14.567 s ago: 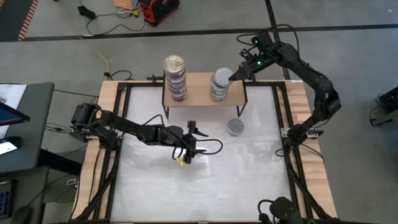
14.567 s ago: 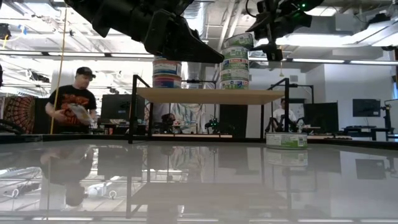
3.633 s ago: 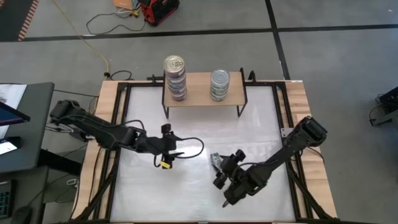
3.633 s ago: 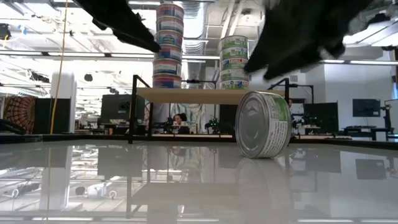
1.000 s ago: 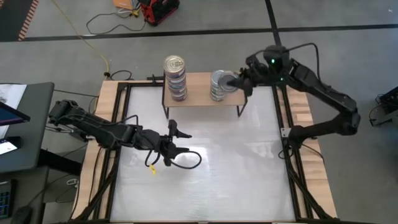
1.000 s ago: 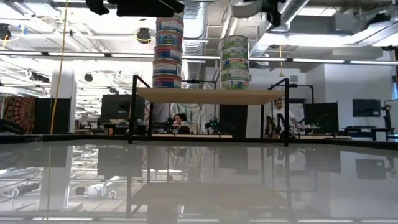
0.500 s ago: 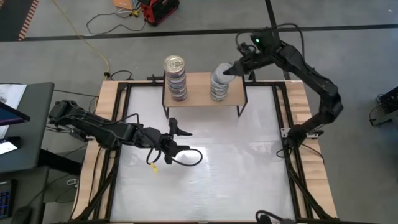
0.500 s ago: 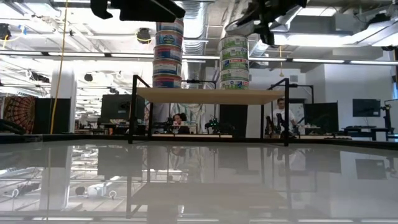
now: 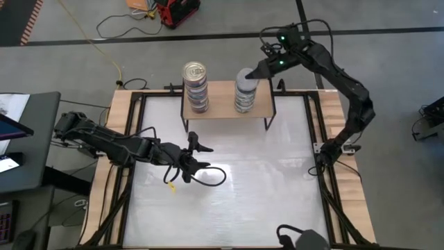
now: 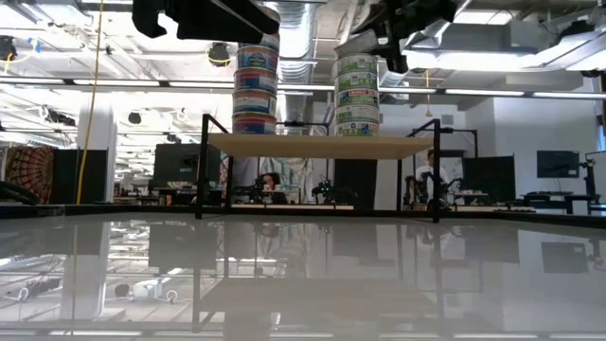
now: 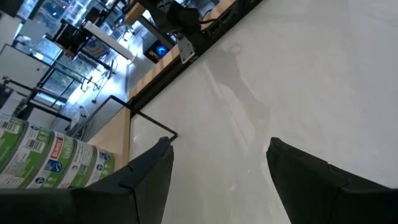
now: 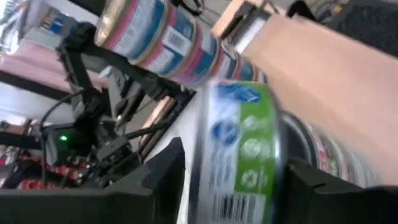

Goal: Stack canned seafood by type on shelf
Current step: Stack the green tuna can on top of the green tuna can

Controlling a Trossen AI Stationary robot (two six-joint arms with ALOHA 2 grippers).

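The canned seafood stands in two round stacks on the shelf (image 9: 226, 104), a light-wood board on thin black legs at the far edge of the table (image 9: 229, 201): a gold-lidded stack (image 9: 195, 86) and a silver-lidded stack (image 9: 245, 92). The right gripper (image 9: 254, 71) hangs just beside the top silver tin. The left gripper (image 9: 193, 165) hovers over the glossy white middle.

In the low view both stacks rise above the board.

In the left wrist view the fingers (image 11: 314, 177) stand wide, empty.

In the right wrist view the dark fingers (image 12: 163, 174) flank a green-labelled tin (image 12: 239, 149); whether they press it cannot be told.
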